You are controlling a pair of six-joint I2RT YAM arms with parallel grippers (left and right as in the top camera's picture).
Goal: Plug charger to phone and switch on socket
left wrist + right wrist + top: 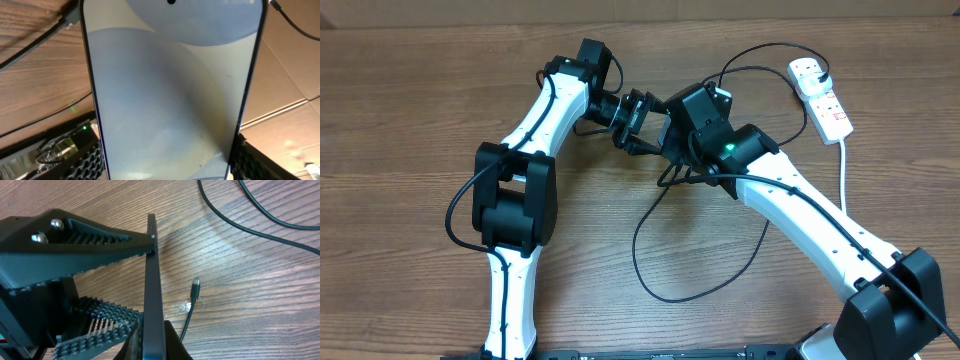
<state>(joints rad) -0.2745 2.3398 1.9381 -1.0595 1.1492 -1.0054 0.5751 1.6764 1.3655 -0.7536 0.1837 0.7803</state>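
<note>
L hand (638, 120) is letting go of the phone (170, 90). Its ribbed pads (82, 162) flank both long sides and the lit screen fills the L wrist cam. Phone is off the desk (260, 280), mid-scene between the two arms, and shows edge-on in the R wrist cam as a thin dark bar running up-frame. R hand (670, 135) is right against the phone from the other side. Dark shapes flank the phone's edge at the bottom of its cam, and it's closed on it. Key relation: the connector tip (195, 286) lies loose on the desk just beside the phone's edge, on the side away from the L hand, w/ neither hand touching it. Its long axis runs roughly parallel to that edge, tip pointing up-frame, cable trailing back toward the cam. The rest of the charger (636, 250) loops across the desk below both arms. R arm is the nearer one, and it holds the phone while L lets it go. Socket (823, 95) sits well apart at far R and isn't reached yet.
</note>
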